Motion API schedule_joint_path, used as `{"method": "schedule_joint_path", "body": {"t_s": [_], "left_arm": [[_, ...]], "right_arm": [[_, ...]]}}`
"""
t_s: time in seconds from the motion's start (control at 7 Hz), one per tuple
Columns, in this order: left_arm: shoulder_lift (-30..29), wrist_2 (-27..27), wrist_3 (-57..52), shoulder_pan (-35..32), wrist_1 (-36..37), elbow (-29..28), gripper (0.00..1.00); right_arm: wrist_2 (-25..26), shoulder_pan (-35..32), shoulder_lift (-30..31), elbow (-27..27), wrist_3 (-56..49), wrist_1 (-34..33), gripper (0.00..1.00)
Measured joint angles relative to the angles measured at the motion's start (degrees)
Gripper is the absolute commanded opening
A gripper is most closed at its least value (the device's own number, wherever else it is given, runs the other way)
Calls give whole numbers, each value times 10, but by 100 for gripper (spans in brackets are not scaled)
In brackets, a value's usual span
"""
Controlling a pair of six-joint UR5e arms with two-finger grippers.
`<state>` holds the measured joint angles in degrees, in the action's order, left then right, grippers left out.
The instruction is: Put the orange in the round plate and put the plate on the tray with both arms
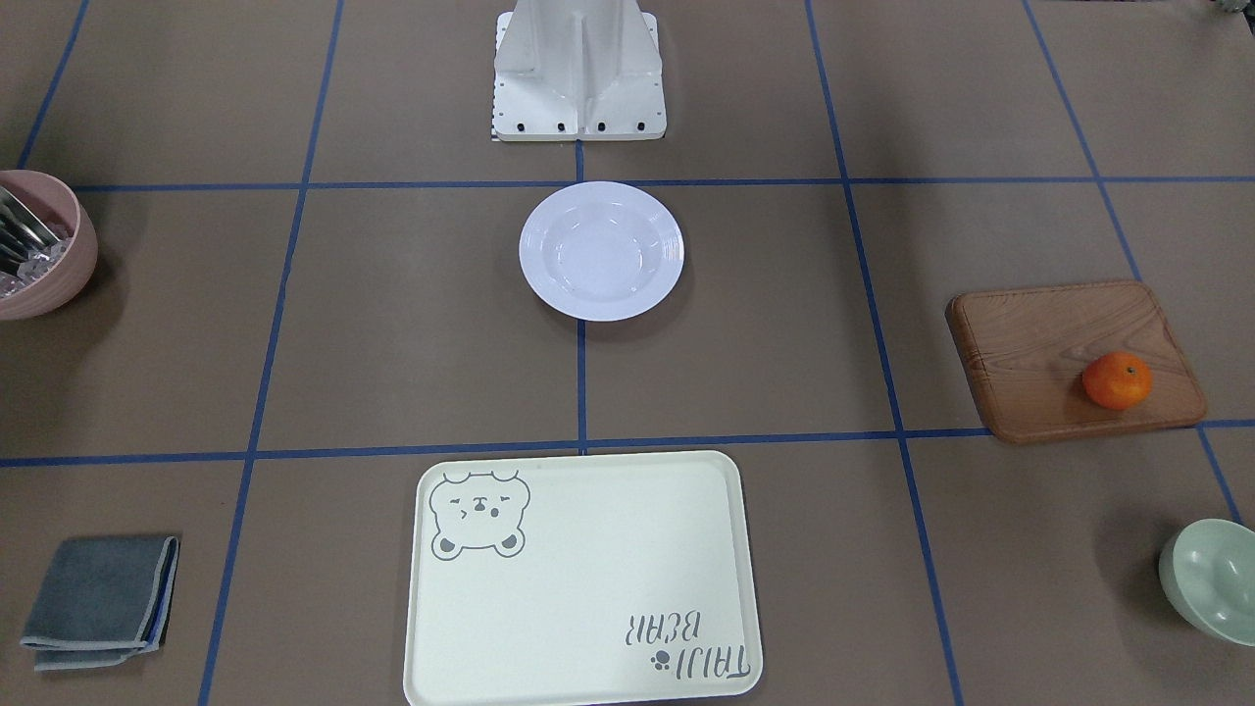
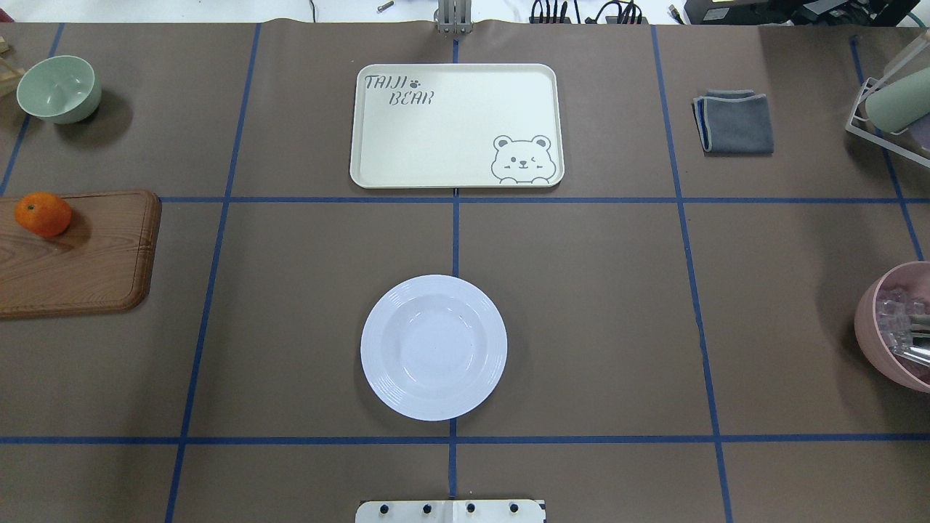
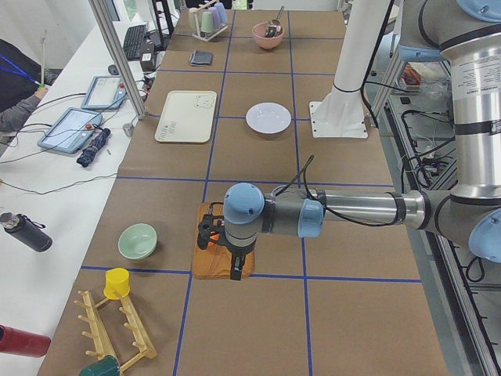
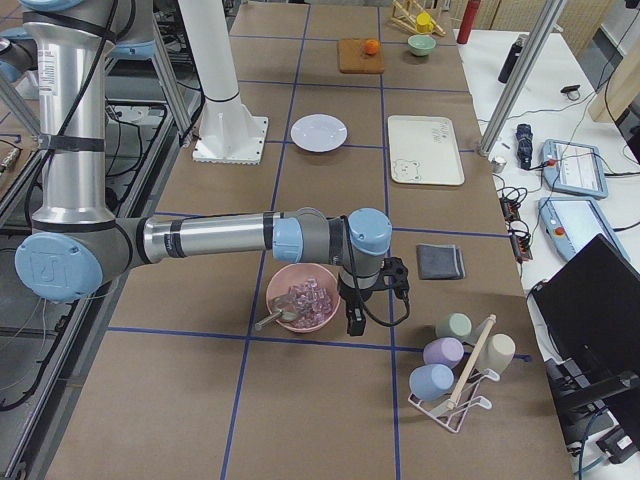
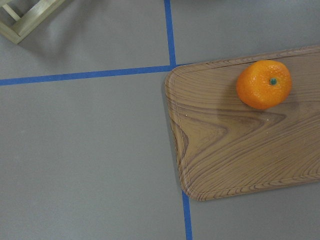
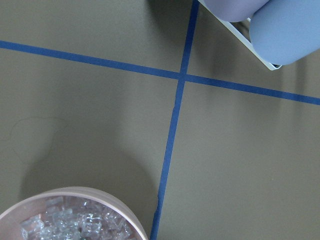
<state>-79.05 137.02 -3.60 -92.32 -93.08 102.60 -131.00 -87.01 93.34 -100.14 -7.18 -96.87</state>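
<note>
The orange (image 1: 1117,380) (image 2: 43,213) (image 5: 264,84) lies on a corner of a brown wooden board (image 1: 1039,343), far out on my left side. The white round plate (image 1: 601,250) (image 2: 434,346) stands empty at the table's middle, close to my base. Beyond it the cream bear tray (image 1: 578,588) (image 2: 450,131) lies empty. In the side view my left gripper (image 3: 236,272) hangs above the board near the orange; whether it is open I cannot tell. Beside a pink bowl hangs my right gripper (image 4: 353,322), state not readable. Neither gripper shows in the overhead or front views.
The pink bowl (image 2: 894,327) (image 6: 65,215) holding clear cubes and a utensil sits at the far right. A pale green bowl (image 2: 58,88) is at the back left. A folded grey cloth (image 2: 734,121) and a cup rack (image 2: 890,102) are at the back right.
</note>
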Motion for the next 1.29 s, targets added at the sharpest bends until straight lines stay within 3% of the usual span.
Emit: {"method": "schedule_joint_path", "body": {"t_s": [0.57,0.86,1.29], "left_arm": [[-4,1,2,0,-2,6,99],[-15,2,1,-1,-40,19,99],[-57,3,2,-2,-162,-14,99]], "right_arm": [[-1,0,-6,-30,2,0,100],[-4,0,-24,-49,1,24,100],[-7,0,-31,-29,10,210,100]]}}
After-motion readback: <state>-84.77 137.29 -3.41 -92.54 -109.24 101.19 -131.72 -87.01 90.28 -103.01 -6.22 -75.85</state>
